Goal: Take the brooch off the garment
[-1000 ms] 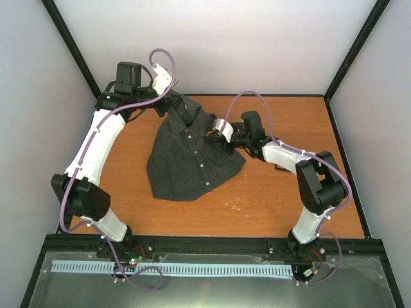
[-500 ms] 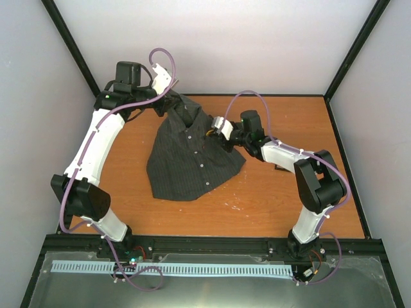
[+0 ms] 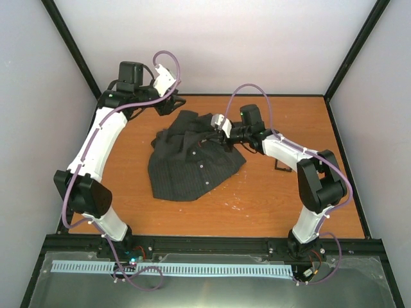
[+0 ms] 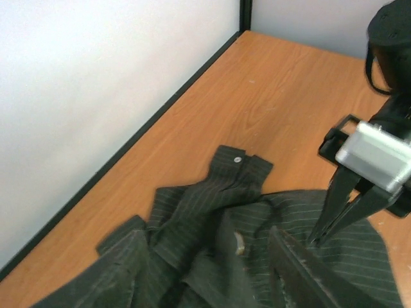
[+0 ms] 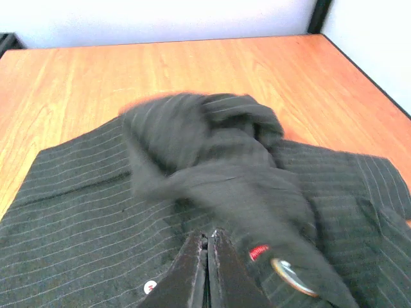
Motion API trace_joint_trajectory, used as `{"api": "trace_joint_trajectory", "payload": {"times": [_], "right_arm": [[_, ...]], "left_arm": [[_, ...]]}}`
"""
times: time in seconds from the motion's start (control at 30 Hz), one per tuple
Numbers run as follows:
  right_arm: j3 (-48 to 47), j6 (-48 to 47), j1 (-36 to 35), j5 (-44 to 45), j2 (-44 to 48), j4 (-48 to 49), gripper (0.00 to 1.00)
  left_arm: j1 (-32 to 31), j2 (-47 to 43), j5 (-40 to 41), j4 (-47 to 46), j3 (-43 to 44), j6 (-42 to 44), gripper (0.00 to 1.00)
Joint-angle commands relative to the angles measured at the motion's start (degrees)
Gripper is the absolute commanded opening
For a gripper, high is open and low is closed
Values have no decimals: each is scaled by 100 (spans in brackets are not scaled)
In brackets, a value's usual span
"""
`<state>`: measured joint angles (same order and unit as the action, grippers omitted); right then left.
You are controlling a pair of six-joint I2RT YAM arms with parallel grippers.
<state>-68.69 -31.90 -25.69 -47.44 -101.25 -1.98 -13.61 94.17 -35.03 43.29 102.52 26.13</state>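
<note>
Far left, top view: left tool (image 3: pixel 171 102) raised over bare counter (image 3: pixel 257 205) near the far-left corner, just past the collar end of the shirt (image 3: pixel 186 170). Left wrist view: fingers (image 4: pixel 125 266) spread wide, nothing between them. Open, gripping nothing, dark cloth underneath.

Middle: dark pinstriped button shirt, crumpled on the counter. Collar end bunched up toward the far side, hem spread flat toward the near side. Small white buttons (image 3: pixel 201 165) down the front. Bunched part blurred in right wrist view.

On the shirt front, close under the bunched collar: brooch (image 5: pixel 292 276), tiny golden-brown oval, beside a small red tag (image 5: pixel 258 252). Same brooch (image 4: pixel 239 242) a tan speck in left wrist view. Just beside the right tool's tips, not between them.

Right of centre: right tool (image 5: pixel 207 242) closed, fingers pressed together, tips raised over the shirt front. Cannot tell whether any cloth is pinched in there.

Further right: small black square tray (image 3: pixel 281 165) on the counter, tucked beside the right forearm and partly hidden by it, apart from shirt and brooch.
</note>
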Motion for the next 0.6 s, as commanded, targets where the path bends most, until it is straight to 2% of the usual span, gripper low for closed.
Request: {"api": "trace_joint_trajectory", "payload": {"times": [0.0, 0.07, 0.13, 0.27, 0.37, 0.57], "right_arm": [[10, 689, 220, 156, -82, 117, 5], [59, 981, 240, 448, -104, 334, 19], [101, 1026, 242, 625, -110, 439, 39], [305, 910, 256, 973, -54, 691, 55], [326, 606, 267, 1209, -72, 512, 57], [625, -114, 267, 1404, 19, 483, 59]], "left_arm": [[7, 34, 354, -296, -161, 277, 56], [7, -14, 509, -463, -514, 470, 59], [7, -30, 567, -530, -896, 718, 61], [7, -32, 311, -233, -1729, 1495, 72], [-9, -26, 334, -359, -2607, 1895, 80], [96, -30, 1467, -691, -3856, 2983, 82]]}}
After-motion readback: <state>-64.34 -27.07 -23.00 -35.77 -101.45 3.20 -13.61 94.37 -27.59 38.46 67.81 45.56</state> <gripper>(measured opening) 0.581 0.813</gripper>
